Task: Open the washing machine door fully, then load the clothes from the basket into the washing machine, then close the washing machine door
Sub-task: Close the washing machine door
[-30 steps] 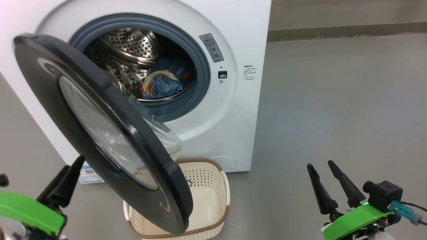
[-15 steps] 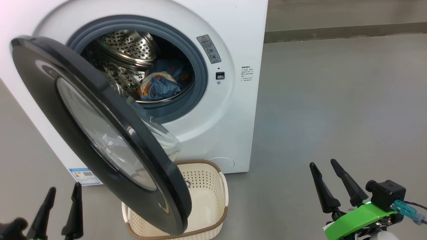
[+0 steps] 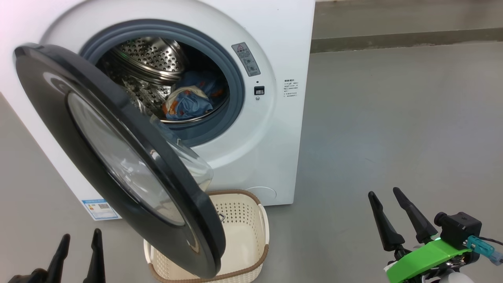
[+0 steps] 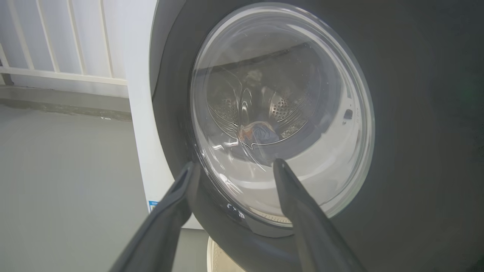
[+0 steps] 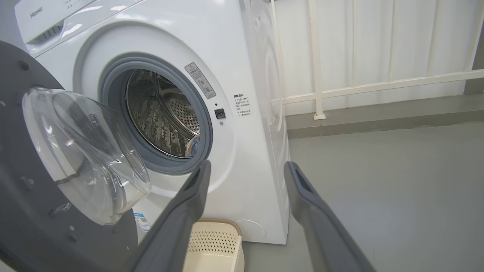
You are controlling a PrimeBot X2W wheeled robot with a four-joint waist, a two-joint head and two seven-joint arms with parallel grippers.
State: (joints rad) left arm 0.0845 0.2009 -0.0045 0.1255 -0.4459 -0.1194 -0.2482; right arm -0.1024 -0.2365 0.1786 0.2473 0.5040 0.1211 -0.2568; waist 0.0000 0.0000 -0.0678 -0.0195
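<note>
Left gripper (image 3: 81,234) has dropped since a second ago: it was up by the door's lower-left edge with its green bracket showing, now it sits at the bottom-left corner of the head view, clear of the door. Right gripper (image 3: 384,192) barely shifted, lower right; some of the picture shift is camera movement. Both sets of fingers are spread wide, released, holding nothing and touching nothing in the head view. Left wrist view looks straight at the door's outer face, fingertips framing the glass; can't tell contact from that angle. Basket (image 3: 239,214) sits bottom centre, just in front of the machine. The part that shows is bare, and the rest is hidden behind the door. Door (image 3: 118,157) hangs part-open across the left and centre, its lower edge overlapping the basket in the picture. Behind it is the washing machine (image 3: 271,137), with the clothes (image 3: 188,102) lying in the drum (image 3: 153,55), upper centre. My read is that loading is done and closing the door is the step in hand. Next move needs the left gripper brought onto the door's outer face, then pushed toward the machine until the glass bowl seats in the grey ring (image 3: 237,98) and it latches.
</note>
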